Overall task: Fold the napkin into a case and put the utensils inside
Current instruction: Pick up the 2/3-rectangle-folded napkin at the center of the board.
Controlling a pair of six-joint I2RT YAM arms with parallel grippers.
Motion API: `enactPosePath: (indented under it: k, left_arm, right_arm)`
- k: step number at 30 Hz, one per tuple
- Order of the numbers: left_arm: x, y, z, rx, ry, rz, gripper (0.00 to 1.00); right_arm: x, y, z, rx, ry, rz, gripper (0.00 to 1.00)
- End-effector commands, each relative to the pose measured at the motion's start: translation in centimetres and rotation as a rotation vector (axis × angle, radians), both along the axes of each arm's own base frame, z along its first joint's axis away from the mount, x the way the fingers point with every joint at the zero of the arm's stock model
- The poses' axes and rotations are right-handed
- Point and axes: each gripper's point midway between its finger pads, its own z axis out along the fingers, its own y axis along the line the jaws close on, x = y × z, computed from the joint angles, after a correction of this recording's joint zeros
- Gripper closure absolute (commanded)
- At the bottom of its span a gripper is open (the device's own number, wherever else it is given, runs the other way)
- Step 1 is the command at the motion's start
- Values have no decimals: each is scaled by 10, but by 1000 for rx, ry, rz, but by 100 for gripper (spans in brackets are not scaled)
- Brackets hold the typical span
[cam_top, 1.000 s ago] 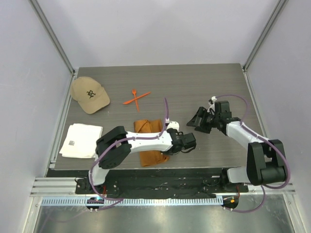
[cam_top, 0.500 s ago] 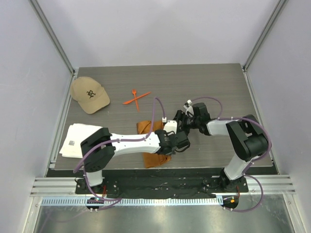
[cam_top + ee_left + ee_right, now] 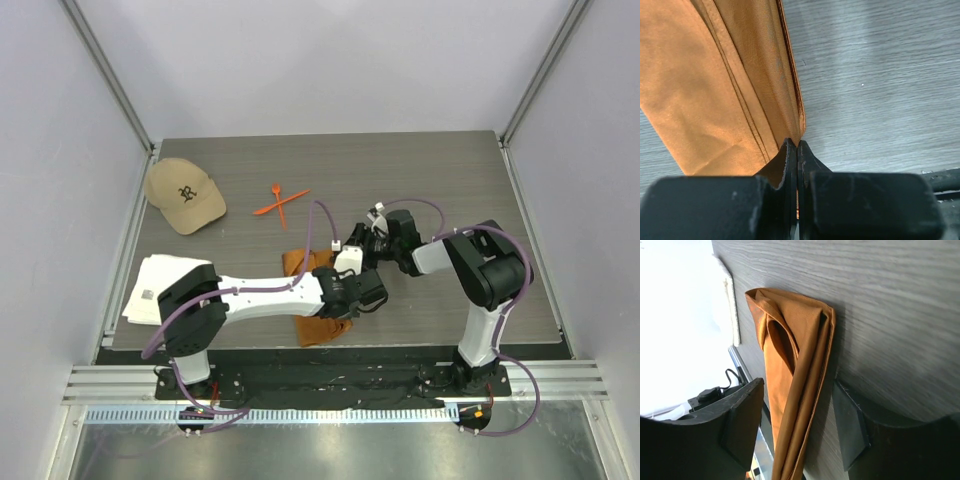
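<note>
The rust-orange napkin (image 3: pixel 302 264) lies folded into a long narrow strip near the table's front edge, mostly under my left arm. My left gripper (image 3: pixel 797 146) is shut on the strip's right edge, and the napkin (image 3: pixel 725 75) spreads out to its left. Low over the table, my right gripper (image 3: pixel 797 432) is open, one finger on each side of the napkin (image 3: pixel 795 365), whose upper end gapes like a pocket. In the top view the right gripper (image 3: pixel 362 245) sits close beside the left gripper (image 3: pixel 342 306). The two orange utensils (image 3: pixel 280 203) lie crossed farther back.
A tan cap (image 3: pixel 185 195) rests at the back left. A thick white towel (image 3: pixel 165 288) lies at the front left. Both arms crowd the middle front of the table (image 3: pixel 430 170).
My right arm has swung left from the table's right side to the napkin, with its fingers now astride the strip. My left gripper has risen slightly, still gripping the napkin.
</note>
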Motion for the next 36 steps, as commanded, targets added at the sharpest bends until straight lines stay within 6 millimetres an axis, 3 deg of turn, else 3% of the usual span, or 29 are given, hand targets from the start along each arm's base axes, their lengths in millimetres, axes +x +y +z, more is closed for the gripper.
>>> enactPosePath:
  k: [1, 11, 17, 20, 21, 22, 23, 25, 26, 27, 28, 29, 30, 31, 33, 34, 36]
  left_arm:
    - [7, -5, 24, -73, -44, 14, 100]
    - [2, -2, 16, -66, -23, 12, 100]
    - [3, -1, 16, -75, -26, 13, 100]
    - [2, -3, 18, -83, -28, -3, 100]
    - [3, -6, 19, -94, -29, -10, 100]
    - [3, -9, 22, -103, -31, -24, 95]
    - [3, -12, 28, -112, -40, -56, 72]
    - [4, -23, 54, -209, -71, -87, 48]
    - [6, -24, 63, -242, -87, -89, 39]
    - [9, -27, 68, -288, -101, -97, 37]
    - [20, -19, 86, -345, -117, -68, 37]
    - [28, -11, 88, -361, -113, -41, 40]
    - [32, 1, 82, -372, -90, -2, 47]
    - [48, 16, 80, -401, -64, 51, 61]
    - [58, 38, 67, -417, -36, 98, 73]
    - [72, 53, 63, -420, -28, 142, 82]
    - [80, 67, 45, -383, -16, 156, 85]
  right_arm:
    - [16, 6, -7, -19, -35, -17, 38]
    - [41, 5, -16, -112, -85, -32, 45]
    - [41, 6, -22, -108, -82, -23, 59]
    - [37, 6, -22, -100, -82, -7, 75]
    - [36, 6, -21, -92, -88, -2, 90]
    - [36, 6, -20, -90, -94, -1, 97]
    - [36, 6, -20, -95, -98, 3, 99]
    - [36, 6, -18, -100, -103, -2, 99]
    - [38, 5, -15, -99, -109, -10, 99]
    - [38, 5, -14, -99, -110, -11, 99]
    - [37, 6, -13, -94, -109, -5, 99]
    - [40, 7, -10, -91, -115, -5, 99]
    - [39, 5, -12, -110, -107, -3, 99]
    - [40, 5, -11, -117, -108, -3, 99]
    - [40, 6, -6, -116, -111, -4, 99]
    - [41, 6, -4, -116, -115, -5, 99]
    - [40, 9, -1, -126, -120, 1, 99]
